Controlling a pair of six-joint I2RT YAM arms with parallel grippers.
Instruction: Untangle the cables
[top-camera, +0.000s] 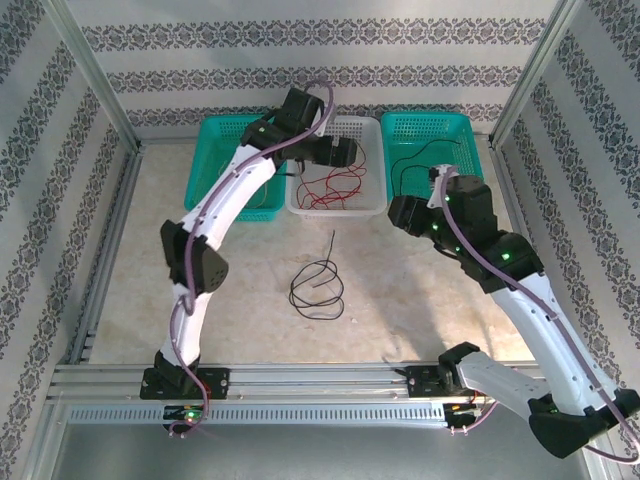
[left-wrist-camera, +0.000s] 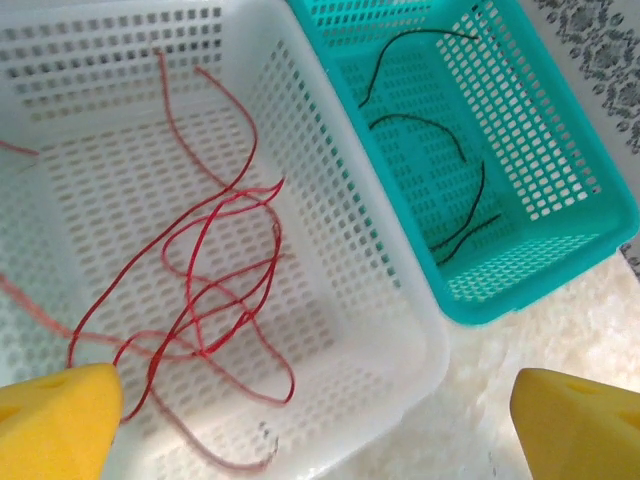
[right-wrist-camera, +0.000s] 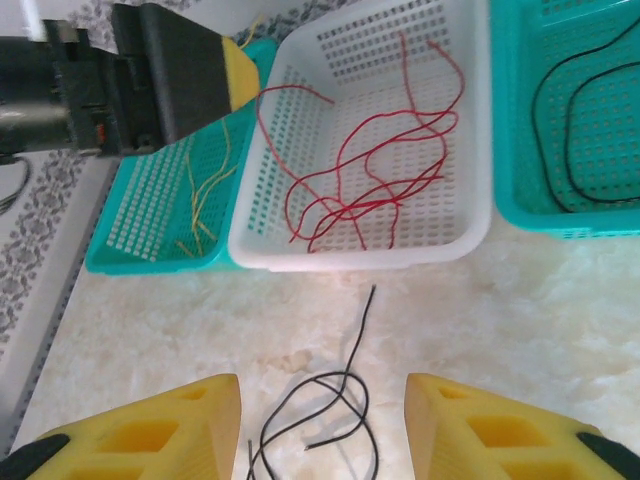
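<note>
Okay, our left gripper (left-wrist-camera: 320, 425) gapes wide and right gripper (right-wrist-camera: 322, 425) gapes partway, both empty. We'd lower the right one straight onto the looped black cable (right-wrist-camera: 347, 378), pinching one strand, lifting slowly.

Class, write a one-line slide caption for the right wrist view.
Open right gripper above a looped black cable on the table, facing a white basket of red cables between teal baskets.

Pale marbled table (top-camera: 420, 290) w/ 3 baskets + 1 loose cable.
Along far edge, L to R: left teal basket (top-camera: 200, 170), white basket (top-camera: 335, 208), right teal basket (top-camera: 425, 117), side by side. Black cable (top-camera: 318, 288) lies looped nr centre, apart from the baskets.
</note>
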